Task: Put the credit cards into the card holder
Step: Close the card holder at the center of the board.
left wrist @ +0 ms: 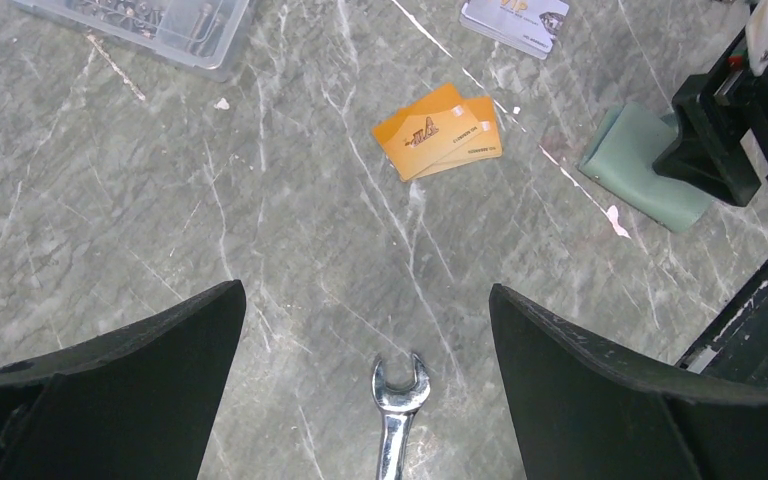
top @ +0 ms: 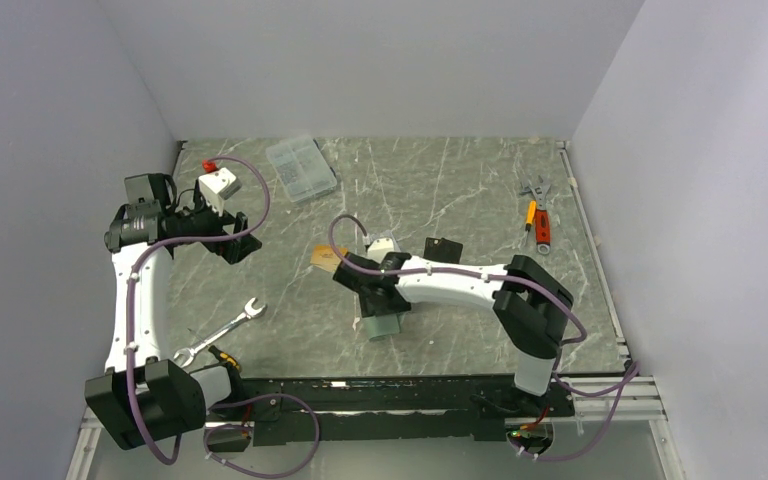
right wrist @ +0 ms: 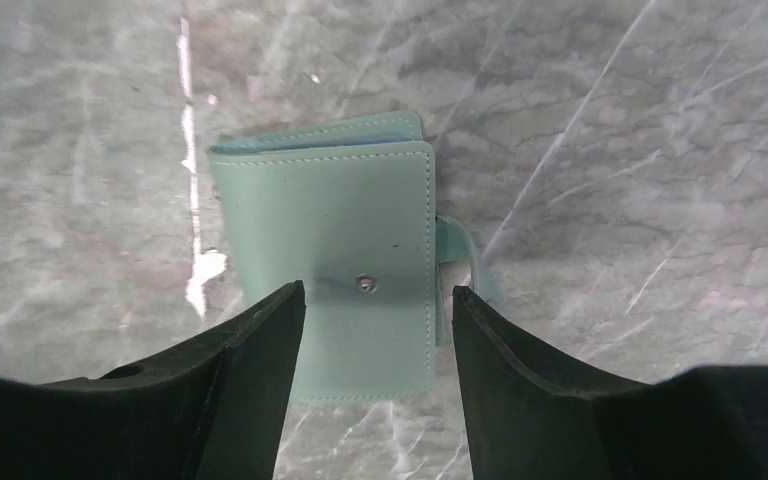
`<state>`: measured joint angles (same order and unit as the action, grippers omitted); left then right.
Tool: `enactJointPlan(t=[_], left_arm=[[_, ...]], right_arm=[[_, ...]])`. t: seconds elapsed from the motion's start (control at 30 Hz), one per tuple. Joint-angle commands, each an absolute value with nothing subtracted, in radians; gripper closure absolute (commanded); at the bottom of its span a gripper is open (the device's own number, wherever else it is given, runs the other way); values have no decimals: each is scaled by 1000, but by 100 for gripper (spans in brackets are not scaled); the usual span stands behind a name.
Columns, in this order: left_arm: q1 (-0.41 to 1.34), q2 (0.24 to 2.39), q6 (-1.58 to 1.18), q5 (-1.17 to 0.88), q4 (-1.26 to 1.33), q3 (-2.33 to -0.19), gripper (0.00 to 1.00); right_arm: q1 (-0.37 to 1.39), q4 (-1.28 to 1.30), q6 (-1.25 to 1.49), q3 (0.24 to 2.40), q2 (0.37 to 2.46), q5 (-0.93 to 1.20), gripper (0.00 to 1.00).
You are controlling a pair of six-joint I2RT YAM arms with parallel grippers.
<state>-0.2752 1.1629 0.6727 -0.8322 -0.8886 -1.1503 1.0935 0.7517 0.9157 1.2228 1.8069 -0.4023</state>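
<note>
The grey-green card holder (right wrist: 330, 220) lies folded shut on the marble table (top: 460, 190), snap stud up, tab at its right edge. My right gripper (right wrist: 378, 290) is open just above it, fingers over its near part; I cannot tell if they touch. From above, the gripper (top: 378, 303) hides most of the holder (top: 382, 327). Two overlapping orange-gold cards (left wrist: 440, 130) lie flat left of the holder (left wrist: 650, 165); one shows from above (top: 324, 258). A silvery-white card (left wrist: 515, 18) lies beyond them. My left gripper (left wrist: 365, 290) is open and empty, raised at the left (top: 243, 248).
A clear compartment box (top: 302, 168) sits at the back. A flat black square (top: 445, 250) lies right of the cards. A steel wrench (top: 218, 335) lies front left, below my left gripper (left wrist: 398, 400). Orange-handled tools (top: 538, 215) lie far right. The white block (top: 218, 185) back left is part of my left arm.
</note>
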Motion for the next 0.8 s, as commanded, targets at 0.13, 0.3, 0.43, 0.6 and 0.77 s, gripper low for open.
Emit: enactJointPlan(t=[0.13, 0.3, 0.43, 0.6, 0.77], left_arm=[[-257, 1179, 667, -858, -876, -1168, 1], [-129, 1122, 647, -859, -811, -1080, 1], [101, 1040, 607, -798, -693, -950, 1], [313, 1001, 623, -748, -616, -841, 1], [596, 1055, 685, -607, -592, -814, 1]], right_arm=[[1053, 923, 821, 1457, 1714, -409, 40], [998, 911, 814, 1351, 1620, -375, 40], [966, 843, 807, 1181, 1557, -298, 41], [939, 695, 759, 1074, 1547, -148, 47], [908, 649, 721, 1059, 1578, -80, 51]])
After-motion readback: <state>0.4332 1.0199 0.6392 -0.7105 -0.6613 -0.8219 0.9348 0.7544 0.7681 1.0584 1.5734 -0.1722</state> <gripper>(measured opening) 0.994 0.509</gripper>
